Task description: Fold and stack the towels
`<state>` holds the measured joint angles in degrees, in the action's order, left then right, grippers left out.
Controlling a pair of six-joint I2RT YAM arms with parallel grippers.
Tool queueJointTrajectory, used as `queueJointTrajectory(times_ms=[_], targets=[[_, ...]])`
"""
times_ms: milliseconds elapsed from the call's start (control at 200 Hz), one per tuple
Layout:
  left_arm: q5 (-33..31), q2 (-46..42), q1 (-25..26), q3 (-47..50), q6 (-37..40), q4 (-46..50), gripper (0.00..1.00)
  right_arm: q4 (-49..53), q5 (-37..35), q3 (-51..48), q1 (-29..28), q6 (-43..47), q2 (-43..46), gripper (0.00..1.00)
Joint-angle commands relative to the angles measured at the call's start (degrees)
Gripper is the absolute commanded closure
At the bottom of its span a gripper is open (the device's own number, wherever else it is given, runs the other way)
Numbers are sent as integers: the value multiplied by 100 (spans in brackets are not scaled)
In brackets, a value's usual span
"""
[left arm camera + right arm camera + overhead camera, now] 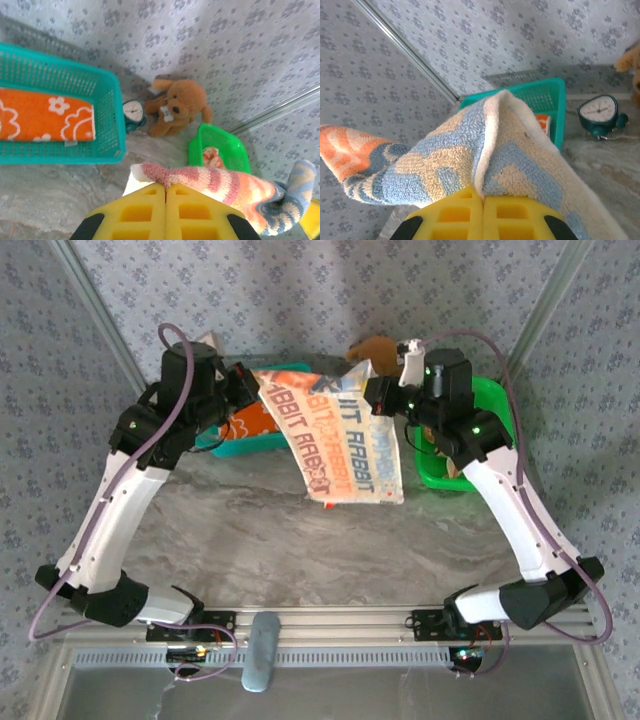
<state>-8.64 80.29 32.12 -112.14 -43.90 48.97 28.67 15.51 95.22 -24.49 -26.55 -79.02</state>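
Towel (345, 445) of fluffy terry hangs flat, rectangular.

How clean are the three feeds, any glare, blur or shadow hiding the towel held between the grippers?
Top external: soft light, no glare; the cream terry towel with blue and orange lettering reads sharp, faint shadow on the grey marbled table. Left wrist: towel edge slightly soft near the left gripper; teal mesh basket crisp. Right wrist: towel pile sharp, crowding the foreground.
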Motion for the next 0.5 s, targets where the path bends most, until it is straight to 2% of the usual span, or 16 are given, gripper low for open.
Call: queueJointTrajectory(times_ms=[0, 290, 495], targets=[[-371, -3, 94, -425, 232, 261, 100, 212, 101, 268, 60, 68, -54, 100], [-932, -739, 698, -20, -142, 315, 100, 90, 299, -406, -34, -469, 660, 100], [-1367, -1352, 1307, 453, -476, 499, 100, 230, 411, -1104, -572, -905, 1354, 100]])
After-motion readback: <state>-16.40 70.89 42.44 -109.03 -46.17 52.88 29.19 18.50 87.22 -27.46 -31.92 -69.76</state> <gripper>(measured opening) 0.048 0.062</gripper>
